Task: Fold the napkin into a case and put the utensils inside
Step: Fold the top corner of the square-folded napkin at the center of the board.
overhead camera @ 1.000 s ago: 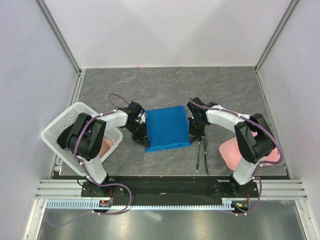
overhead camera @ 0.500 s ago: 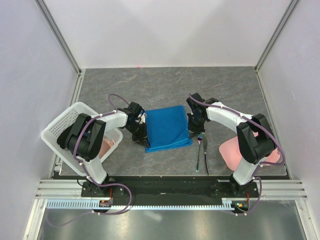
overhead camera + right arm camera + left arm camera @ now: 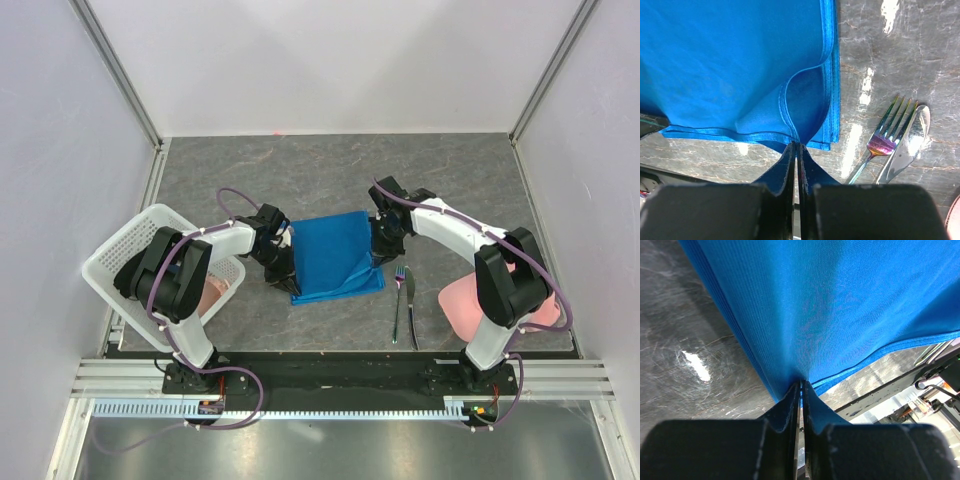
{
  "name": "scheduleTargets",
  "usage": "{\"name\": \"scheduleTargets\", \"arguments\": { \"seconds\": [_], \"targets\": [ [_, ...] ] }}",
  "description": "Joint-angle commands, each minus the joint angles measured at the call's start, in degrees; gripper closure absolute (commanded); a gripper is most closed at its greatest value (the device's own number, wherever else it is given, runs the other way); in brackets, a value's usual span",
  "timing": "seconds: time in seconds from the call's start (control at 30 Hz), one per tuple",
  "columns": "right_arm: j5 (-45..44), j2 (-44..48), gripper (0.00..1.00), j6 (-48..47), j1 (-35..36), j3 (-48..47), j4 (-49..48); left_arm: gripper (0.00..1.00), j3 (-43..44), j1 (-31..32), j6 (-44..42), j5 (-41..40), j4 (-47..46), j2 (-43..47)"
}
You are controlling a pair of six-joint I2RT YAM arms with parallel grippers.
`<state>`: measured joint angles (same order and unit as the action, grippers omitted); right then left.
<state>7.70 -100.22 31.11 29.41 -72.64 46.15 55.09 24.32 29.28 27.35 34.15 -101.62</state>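
The napkin [image 3: 335,255] lies folded on the middle of the table [image 3: 330,165], between the two arms. It is a broad rectangle, not yet a narrow case. The left gripper [image 3: 283,268] is closed on its left edge, toward the near corner. In the left wrist view the cloth runs taut into the pinched tips.

The right gripper [image 3: 380,255] is clamped on the right edge. Its wrist view shows the tips holding only the top layer, which lifts off the lower ones as a small pocket. Gripping opposite sides likely lets the left arm hold the cloth down while the right raises the top layer.

The fork [image 3: 398,305] and knife [image 3: 409,305] lie side by side just right of the napkin, not touching it, heads away from the arms. There they stay clear of the folding yet within the right arm's reach for loading later.
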Motion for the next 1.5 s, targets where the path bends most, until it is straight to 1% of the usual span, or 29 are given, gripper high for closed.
{"name": "scheduleTargets", "arguments": {
  "seconds": [0.0, 0.1, 0.23, 0.3, 0.53, 0.6, 0.77, 0.87, 0.93, 1.0, 1.03, 1.1, 1.13, 1.2, 1.27, 1.33, 1.47],
  "targets": [
    [1.16, 0.39, 0.92, -0.35, 0.04, 1.97, -2.63, 0.89, -0.60, 0.56, -0.80, -1.51, -0.67, 0.73],
    [3.54, -0.76, 0.91, 0.35, -0.32, 3.38, -6.58, 0.89, -0.69, 0.65, -0.80, -1.34, -0.67, 0.64],
    [5.57, -1.90, 0.89, 0.26, -0.49, 3.38, -9.58, 0.89, -1.12, 0.73, -0.80, -1.16, -0.67, 0.99],
    [5.74, -2.08, 0.85, 0.00, -0.49, 3.38, -10.64, 0.89, -1.39, 0.73, -0.80, -1.34, -0.67, 1.34],
    [7.06, -1.99, 0.75, 0.53, -0.58, 4.09, -12.57, 0.89, -1.57, 0.73, -0.89, -1.25, -0.67, 1.25],
    [7.59, -1.90, 0.70, 0.79, -0.67, 4.26, -13.28, 0.89, -1.48, 0.73, -0.98, -1.16, -0.67, 1.16],
    [8.55, -2.61, 0.68, 1.67, -1.02, 4.70, -14.24, 0.89, -1.48, 0.82, -1.06, -1.07, -0.67, 0.90],
    [8.21, -2.52, 0.63, 2.02, -1.46, 5.75, -14.86, 0.89, -1.48, 0.82, -1.33, -0.99, -0.67, 0.99],
    [8.20, -2.52, 0.62, 2.02, -1.63, 6.19, -15.12, 0.89, -1.57, 0.91, -1.24, -0.99, -0.67, 0.99],
    [8.20, -2.78, 0.65, 1.76, -1.81, 6.37, -15.39, 0.89, -1.65, 0.82, -1.33, -0.81, -0.75, 0.99],
    [8.29, -2.96, 0.72, 1.84, -1.81, 6.37, -15.65, 0.89, -1.65, 0.82, -1.33, -0.81, -0.67, 1.08],
    [8.55, -2.61, 0.77, 1.93, -1.90, 6.11, -15.83, 0.89, -1.83, 0.91, -1.42, -1.07, -0.67, 1.25],
    [8.82, -2.00, 0.83, 2.19, -1.81, 6.02, -15.83, 0.89, -1.83, 0.82, -1.42, -1.07, -0.67, 1.25],
    [9.26, -1.29, 0.87, 2.37, -1.81, 5.76, -15.30, 0.89, -1.74, 0.82, -1.42, -1.16, -0.67, 1.60],
    [10.66, -0.32, 0.78, 2.64, -1.81, 5.41, -13.30, 0.89, -1.65, 0.82, -1.42, -1.08, -0.67, 1.43],
    [10.66, 1.07, 0.65, 2.99, -1.81, 5.75, -11.79, 0.89, -1.65, 0.82, -1.59, -0.99, -0.67, 1.25],
    [11.89, 3.80, 0.64, 3.60, -1.81, 7.77, -9.59, 0.89, -1.65, 0.82, -1.77, -1.16, -0.75, 0.90]
  ]
}}
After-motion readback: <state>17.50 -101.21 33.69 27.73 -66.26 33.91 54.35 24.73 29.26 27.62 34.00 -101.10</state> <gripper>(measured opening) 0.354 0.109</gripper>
